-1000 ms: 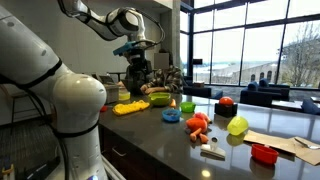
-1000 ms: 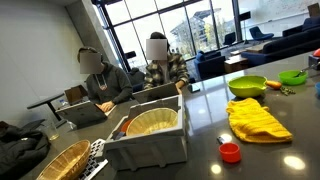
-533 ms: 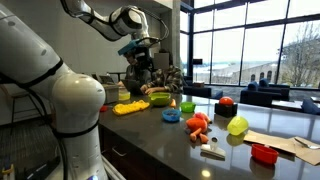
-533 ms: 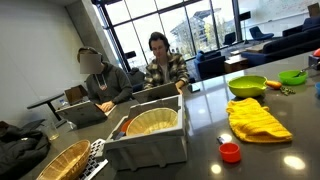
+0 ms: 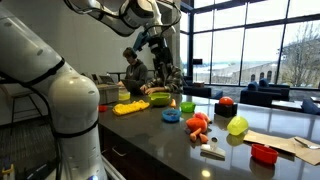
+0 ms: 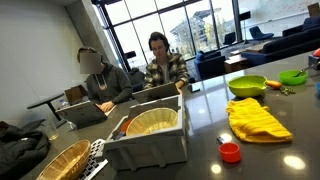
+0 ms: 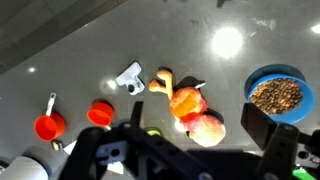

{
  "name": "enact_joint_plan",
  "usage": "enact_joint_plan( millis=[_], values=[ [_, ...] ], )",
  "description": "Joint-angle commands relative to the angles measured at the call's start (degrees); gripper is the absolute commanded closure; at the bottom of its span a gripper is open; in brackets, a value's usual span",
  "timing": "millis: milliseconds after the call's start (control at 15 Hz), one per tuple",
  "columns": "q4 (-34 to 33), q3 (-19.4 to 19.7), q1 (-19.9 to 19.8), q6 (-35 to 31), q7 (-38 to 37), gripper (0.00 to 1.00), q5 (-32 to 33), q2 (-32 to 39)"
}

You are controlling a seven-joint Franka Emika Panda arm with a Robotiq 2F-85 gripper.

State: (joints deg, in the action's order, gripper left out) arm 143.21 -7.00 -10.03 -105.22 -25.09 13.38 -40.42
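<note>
My gripper [image 5: 160, 42] hangs high above the dark counter, open and empty. In the wrist view the gripper [image 7: 195, 128] looks straight down, its dark fingers [image 7: 262, 130] on either side of an orange and pink plush toy [image 7: 190, 110] far below. A blue bowl [image 7: 277, 93] of brown bits lies to the toy's right. A white object [image 7: 130, 78], a small red piece [image 7: 100, 112] and a red cup [image 7: 49, 126] lie to its left. The toy [image 5: 197, 125] and the blue bowl [image 5: 172, 115] also show in an exterior view.
The counter also holds a yellow cloth [image 5: 130, 107], a green bowl [image 5: 158, 98], a yellow-green ball [image 5: 237, 126], a red bowl [image 5: 263, 152] and a red fruit [image 5: 226, 102]. A grey bin [image 6: 150, 140] with a wicker basket stands at one end. Two people sit behind.
The arm has swung higher and to the right in the exterior view. Nothing on the counter has moved.
</note>
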Motion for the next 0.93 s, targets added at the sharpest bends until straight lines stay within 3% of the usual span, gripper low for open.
enact_joint_plan(
  millis=[0,67,333,467,867],
  values=[
    [-2.91,-0.44,-2.02,3.57,-8.26,0.00,-1.68,-2.18],
    [-1.41,0.73,-1.18,1.45,-4.06,0.00,-0.16,-0.42],
    [-2.79,0.05,-1.34,2.71,-7.67,0.00,-0.64,-1.44],
    [-3.60,-2.16,-2.91,-1.11,-13.02,0.00,1.71,0.70],
    [-11.31,-0.29,-5.84,-9.91,-23.29,0.00,1.74,0.80]
  ],
)
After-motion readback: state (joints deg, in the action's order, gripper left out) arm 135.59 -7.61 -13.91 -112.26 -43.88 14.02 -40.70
